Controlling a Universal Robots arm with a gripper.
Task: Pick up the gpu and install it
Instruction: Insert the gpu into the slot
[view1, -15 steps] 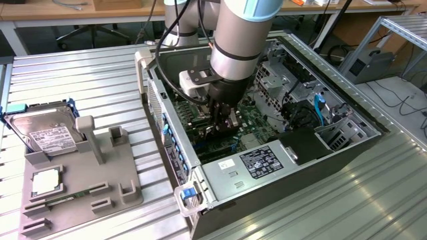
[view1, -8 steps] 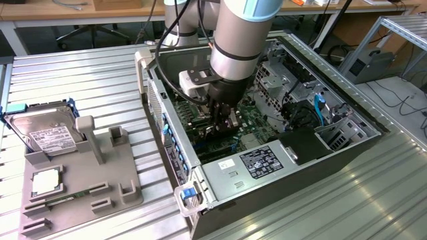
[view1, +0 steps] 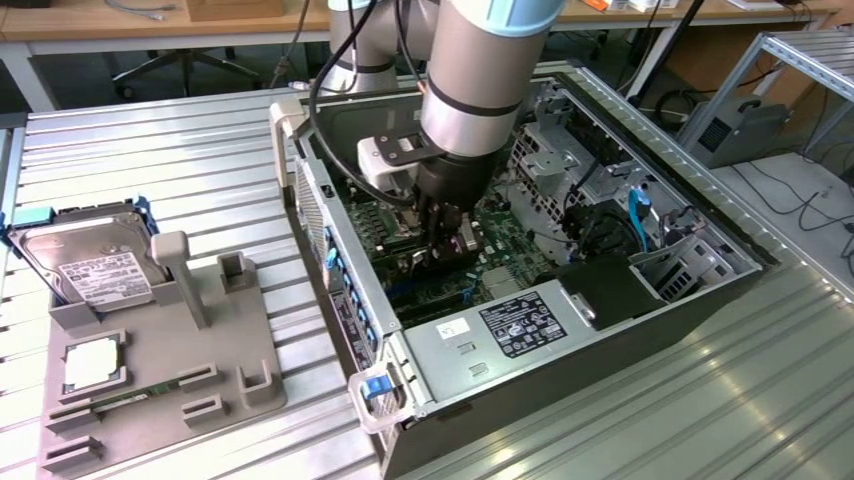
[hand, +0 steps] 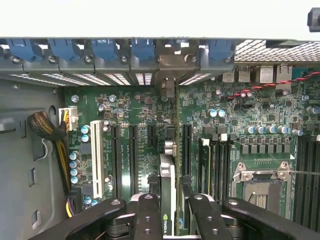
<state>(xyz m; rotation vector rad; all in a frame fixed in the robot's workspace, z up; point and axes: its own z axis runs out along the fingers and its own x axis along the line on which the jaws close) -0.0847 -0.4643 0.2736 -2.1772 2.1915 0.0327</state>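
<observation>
The gpu (hand: 168, 185), clamped edge-on between narrow-set fingers (hand: 146, 212), stands over the motherboard (hand: 135, 112) inside the open computer case (view1: 534, 420), apparently at a slot. You should treat it as stiff, light and fragile, and grip it by its bare edges.

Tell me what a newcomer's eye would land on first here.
The big grey robot arm reaches down into the open computer case at the exterior view's centre. In the wrist view, the gripper clamps the gpu on edge over the green motherboard. A hard drive sits in a grey fixture on the exterior view's left.
</observation>
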